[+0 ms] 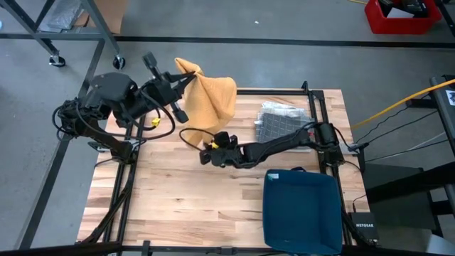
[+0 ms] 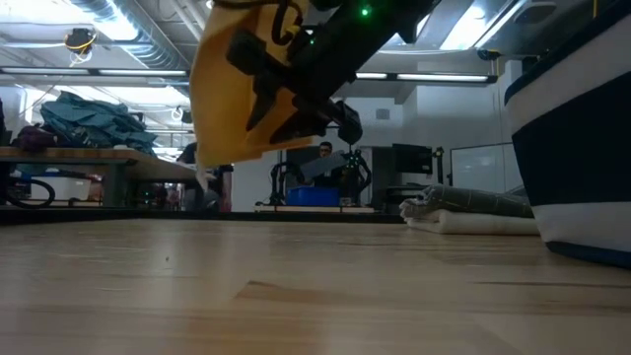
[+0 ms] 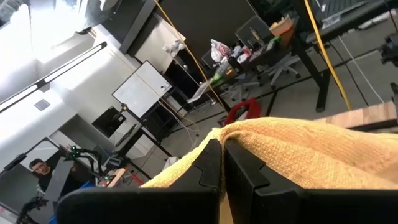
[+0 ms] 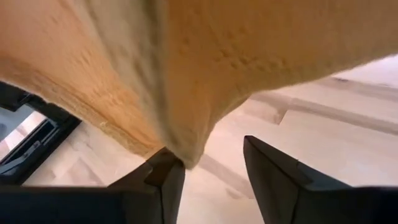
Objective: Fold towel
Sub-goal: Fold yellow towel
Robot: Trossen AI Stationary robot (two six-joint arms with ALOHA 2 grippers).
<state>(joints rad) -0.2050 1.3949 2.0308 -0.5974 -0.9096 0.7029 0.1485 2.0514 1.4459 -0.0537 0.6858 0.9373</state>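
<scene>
Left gripper is clamped shut on 1 corner of the towel, lifting it off the table at the far left so it hangs free. Right gripper sits under the hanging edge, fingers apart, nothing gripped, likely lining up for the 2nd corner.

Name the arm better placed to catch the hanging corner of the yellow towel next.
Right. Its pincer stands open just under the yellow towel, whose lowest hanging corner dips beside one finger. The left pincer is shut on the towel's top, holding it up.
</scene>
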